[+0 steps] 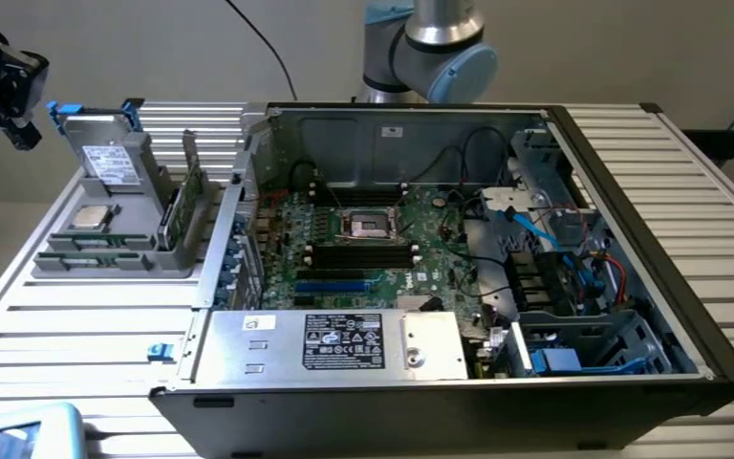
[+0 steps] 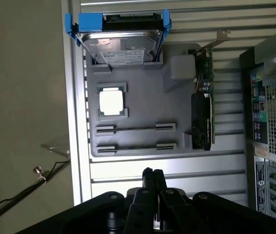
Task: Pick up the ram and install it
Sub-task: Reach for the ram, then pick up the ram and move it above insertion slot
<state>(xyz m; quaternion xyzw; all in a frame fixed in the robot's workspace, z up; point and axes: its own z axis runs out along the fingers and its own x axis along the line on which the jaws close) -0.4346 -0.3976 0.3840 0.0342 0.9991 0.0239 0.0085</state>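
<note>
The gripper [image 2: 152, 181] has its fingers pressed together, empty, near the grey holder [image 2: 143, 97], where the ram [image 2: 135, 128] seems to stand edge-up in a slot. If it goes down like this, it may knock the thin stick instead of gripping it.

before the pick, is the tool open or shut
shut: the tool has its fingers pressed together with no gap, nothing held between them

ram [image 1: 97, 242] | thin grn stick | on edge | in gray tray [image 1: 112, 269] slot | not instl'd
</note>
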